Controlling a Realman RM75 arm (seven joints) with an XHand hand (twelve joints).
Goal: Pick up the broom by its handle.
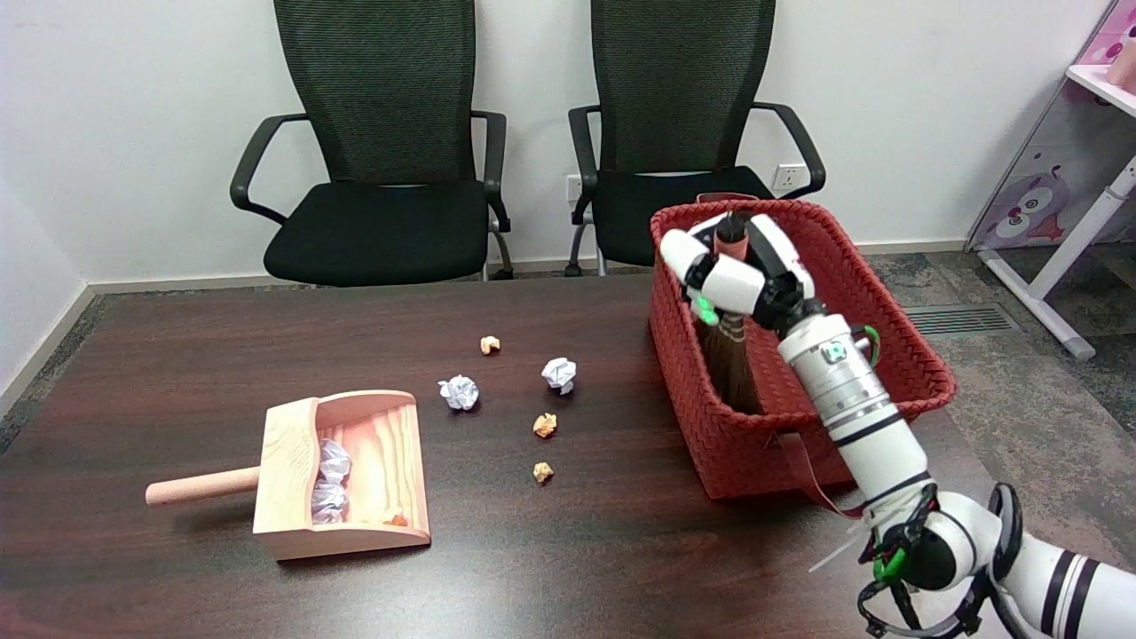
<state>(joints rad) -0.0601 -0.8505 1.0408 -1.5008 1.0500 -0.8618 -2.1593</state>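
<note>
Step in hand: grasping. The right hand (741,275) is inside the red woven basket (887,293), fingers wrapped around the handle (731,229) of the broom (732,364), which stands bristles-down in the basket. Next move, as judged: lift straight up, clearing the basket rim.

A wooden dustpan (351,475) with crumpled paper inside lies far left of the fingers, nearer the camera. Two white paper balls (459,391) and three orange scraps (544,425) sit between. Two black chairs (377,142) stand behind the table (177,355).
</note>
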